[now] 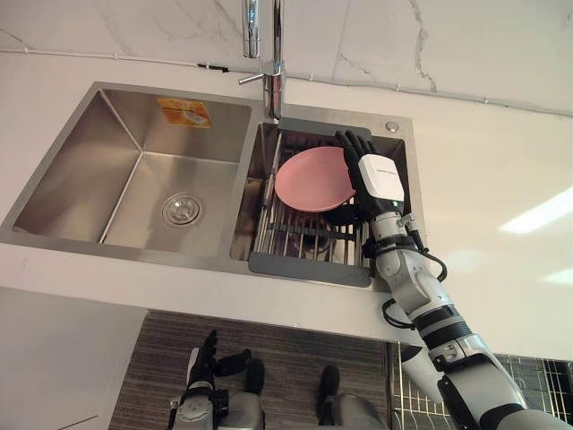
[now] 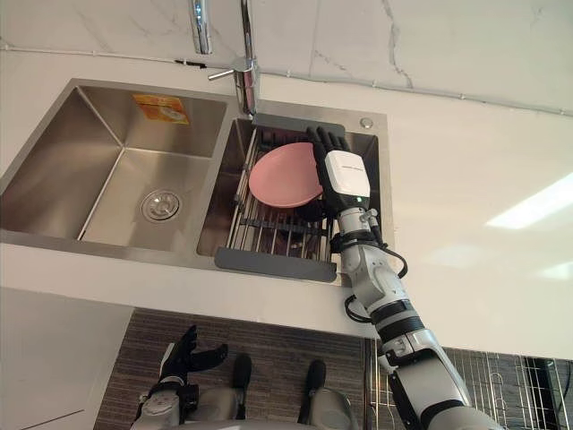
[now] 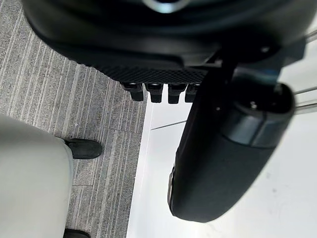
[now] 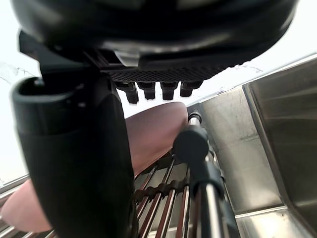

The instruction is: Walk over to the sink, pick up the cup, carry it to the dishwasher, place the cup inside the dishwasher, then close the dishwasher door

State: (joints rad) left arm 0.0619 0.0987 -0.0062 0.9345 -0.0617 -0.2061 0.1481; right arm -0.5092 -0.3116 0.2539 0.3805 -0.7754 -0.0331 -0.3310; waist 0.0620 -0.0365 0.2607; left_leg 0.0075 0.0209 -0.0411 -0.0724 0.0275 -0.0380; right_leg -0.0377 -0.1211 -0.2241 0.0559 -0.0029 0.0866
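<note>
Hand reached over the rack in the right basin of the sink [image 1: 134, 161].
The right hand [image 1: 378, 175] is held with fingers straight and close together over the right edge of a pink plate [image 1: 309, 179], which is propped on the rack [image 1: 295, 237]. The hand's dark thumb is seen over the rack just near of the plate, beside the wrist. The left hand [image 1: 204, 358] is hung low by the floor, fingers loosely spread.

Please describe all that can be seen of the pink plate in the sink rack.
The pink plate is round, plain and matte, maybe plastic. It rests tilted on the wire rack in the sink's right basin. The right hand, fingers straight, lies over its right edge; contact cannot be confirmed.
</note>
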